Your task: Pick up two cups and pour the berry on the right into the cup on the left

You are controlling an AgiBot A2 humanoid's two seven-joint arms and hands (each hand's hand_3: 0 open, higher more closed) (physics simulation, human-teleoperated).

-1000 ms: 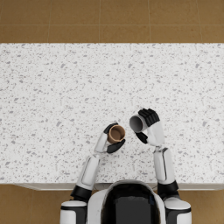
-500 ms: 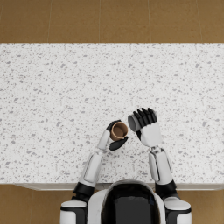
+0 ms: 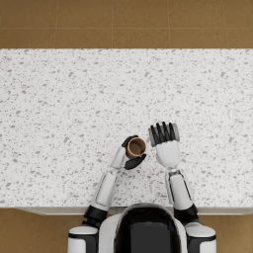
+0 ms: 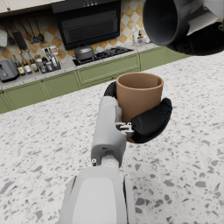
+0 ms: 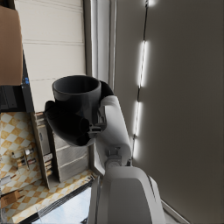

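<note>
Dark fingers (image 4: 151, 122) grip brown cup (image 4: 139, 94).

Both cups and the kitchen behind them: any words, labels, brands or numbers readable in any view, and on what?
None readable.
Brown cup, held by the left hand: plain, no print.
Grey cup, held by the right hand: plain, no print.
Bottles on the back counter: too small and blurred to show any label.
</note>
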